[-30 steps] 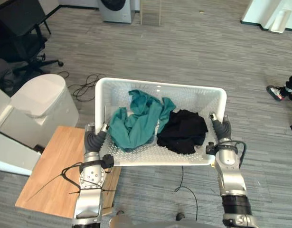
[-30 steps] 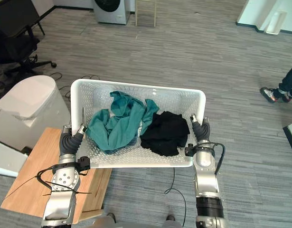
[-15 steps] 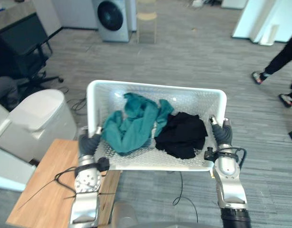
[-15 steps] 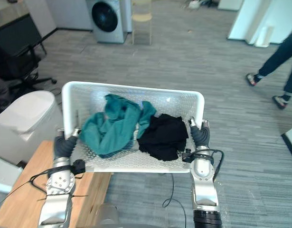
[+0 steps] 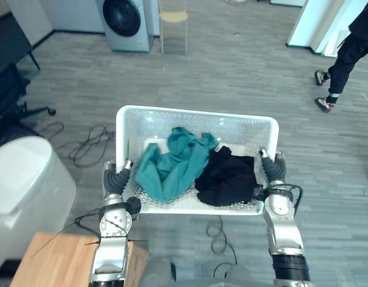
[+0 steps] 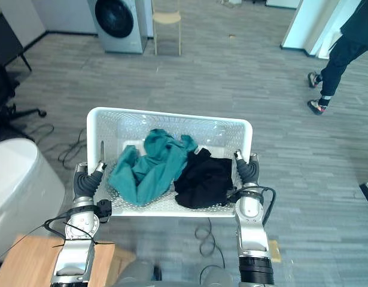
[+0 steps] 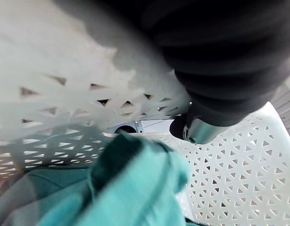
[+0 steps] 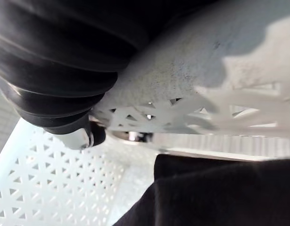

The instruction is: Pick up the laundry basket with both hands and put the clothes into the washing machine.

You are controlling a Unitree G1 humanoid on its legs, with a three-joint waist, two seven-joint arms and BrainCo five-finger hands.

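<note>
Since the earlier frame the whole view has shifted, so the camera has moved; the wooden tabletop (image 5: 49,266), which then lay right beside the basket, now sits well apart from it, low on the basket's left. The person (image 5: 345,48) has also walked on and is now far beyond the basket's right corner.

The left robot hand (image 5: 116,179) is clamped on the left side of the basket (image 5: 195,115). Its own wrist view shows one dark-tipped fingertip (image 7: 194,129) hooked over the rim to the inside. The right robot hand (image 5: 273,169) grips the right side in the same way, one fingertip (image 8: 86,136) inside the wall.

The basket hangs level between both hands, above the floor. Inside it, a teal shirt (image 5: 172,164) lies in the left half and a black garment (image 5: 227,178) in the right half, touching each other.

I judge the step to be the carrying one: lifting is done, loading is not yet. The washing machine (image 5: 121,21) stands far beyond the basket's left corner, with a chair (image 5: 173,18) just beside it. The next move calls for walking toward it while both grips hold the basket level.
</note>
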